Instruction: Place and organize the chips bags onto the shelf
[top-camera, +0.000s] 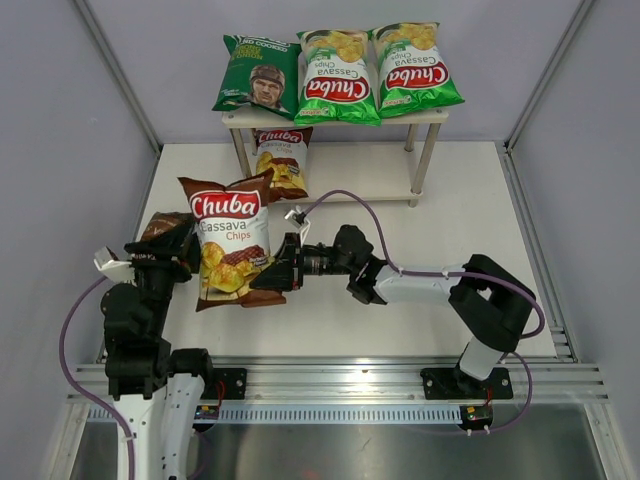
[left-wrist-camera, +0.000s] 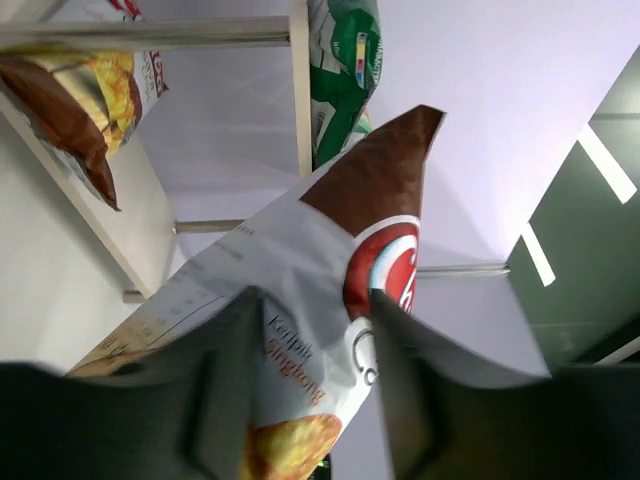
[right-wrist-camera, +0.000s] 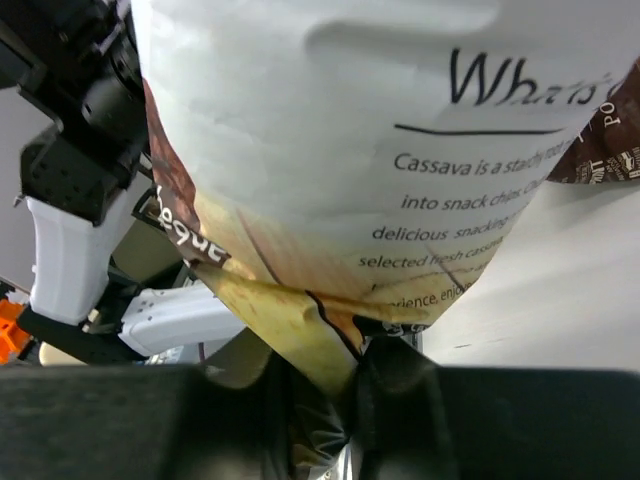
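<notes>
White tabletop (top-camera: 480, 200): right arm (top-camera: 420, 285) reaches left, right claw (top-camera: 264, 278) pinching brown-and-white Chuba bag (top-camera: 228, 240); left claw (left-wrist-camera: 315, 296) spread open.

Glossy crinkled brown-and-white Chuba bag (top-camera: 228, 245), 2 shiny green Chuba bags (top-camera: 338, 65), pale wood-grain shelf boards (top-camera: 360, 175), pale cream legs (top-camera: 427, 160), matt white table (top-camera: 470, 220).

White table (top-camera: 480, 200) — shelf (top-camera: 360, 178) at back

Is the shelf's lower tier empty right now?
No, one glossy brown-and-white Chuba chips bag rests on the pale cream lower board.
</notes>
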